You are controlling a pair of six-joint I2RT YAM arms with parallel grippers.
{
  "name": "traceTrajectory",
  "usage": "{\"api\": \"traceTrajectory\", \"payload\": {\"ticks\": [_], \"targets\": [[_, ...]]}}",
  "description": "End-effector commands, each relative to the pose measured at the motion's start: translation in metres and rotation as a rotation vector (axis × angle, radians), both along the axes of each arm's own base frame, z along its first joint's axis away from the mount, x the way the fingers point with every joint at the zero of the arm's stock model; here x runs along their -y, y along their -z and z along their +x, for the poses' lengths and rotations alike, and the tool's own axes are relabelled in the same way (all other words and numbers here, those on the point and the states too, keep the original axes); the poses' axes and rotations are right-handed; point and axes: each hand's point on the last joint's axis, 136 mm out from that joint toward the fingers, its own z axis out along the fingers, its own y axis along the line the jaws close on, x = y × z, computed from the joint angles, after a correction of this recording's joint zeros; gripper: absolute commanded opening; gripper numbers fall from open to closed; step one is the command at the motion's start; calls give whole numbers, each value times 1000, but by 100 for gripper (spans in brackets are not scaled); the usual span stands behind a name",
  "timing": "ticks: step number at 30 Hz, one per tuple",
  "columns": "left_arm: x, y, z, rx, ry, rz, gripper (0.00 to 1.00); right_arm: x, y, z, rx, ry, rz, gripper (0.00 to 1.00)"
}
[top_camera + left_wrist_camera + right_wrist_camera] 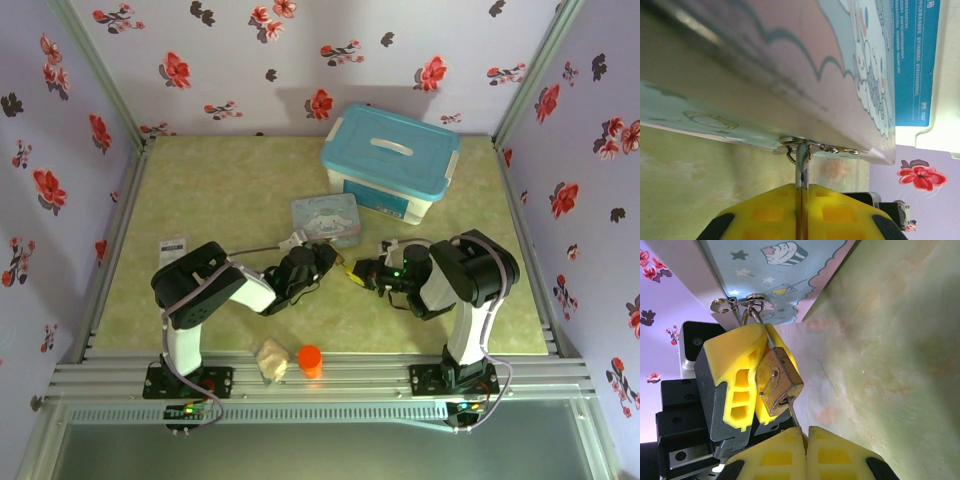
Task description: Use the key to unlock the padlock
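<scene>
At the near edge of the desk (220, 190) an orange cylinder (310, 360) stands between the arm bases, well apart from the work. At mid-desk the right pincer (805, 437) is closed tight on the key (793, 416), whose tip meets the underside of the padlock (780, 382). The left pincer (801, 187), narrowed, clamps the padlock's shackle just below the hasp on the near edge of the cartoon tin (325, 218). Beyond the tin a blue-lidded box (390, 150) sits by the far wall, with bare desk open to the left of both.

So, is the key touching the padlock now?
Touching. In the right wrist view the key, held by the right end effector, enters the bottom of the padlock with no gap.
</scene>
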Motion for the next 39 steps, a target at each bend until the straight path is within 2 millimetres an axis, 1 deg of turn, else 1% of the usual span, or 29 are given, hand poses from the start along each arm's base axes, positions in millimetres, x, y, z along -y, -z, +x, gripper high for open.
{"api": "traceTrajectory", "payload": {"ticks": [1, 4, 7, 13, 16, 18, 21, 25, 29, 31, 34, 35, 39], "targets": [[58, -46, -41, 19, 255, -192, 0, -11, -27, 25, 136, 65, 27, 0], [65, -47, -42, 17, 272, -221, 0, -14, -23, 21, 136, 62, 16, 0], [68, -46, -45, 15, 284, -225, 0, -10, -19, 26, 133, 77, 6, 0], [66, -45, -49, 14, 291, -199, 0, -9, -28, 38, 148, 91, 28, 0], [65, -34, -50, -8, 295, -160, 0, -13, -37, 39, 160, 88, 44, 0], [64, -27, -51, -18, 297, -134, 6, -15, -37, 35, 162, 80, 42, 0], [64, -15, -50, -30, 294, -110, 15, -17, -29, 27, 153, 80, 19, 0], [68, -9, -49, -38, 296, -138, 15, -17, -11, 18, 131, 82, -23, 0], [65, -4, -49, -43, 295, -103, 15, -15, -9, 17, 138, 85, -33, 0], [62, -4, -49, -38, 292, -72, 17, -13, -11, 18, 145, 92, -32, 0], [57, -6, -46, -25, 283, -42, 21, -6, -8, 19, 140, 107, -41, 0], [56, -7, -45, -23, 281, -41, 21, -4, -6, 20, 135, 112, -45, 0], [52, -3, -42, -26, 271, -14, 16, 6, 3, 20, 117, 125, -65, 0]]}}
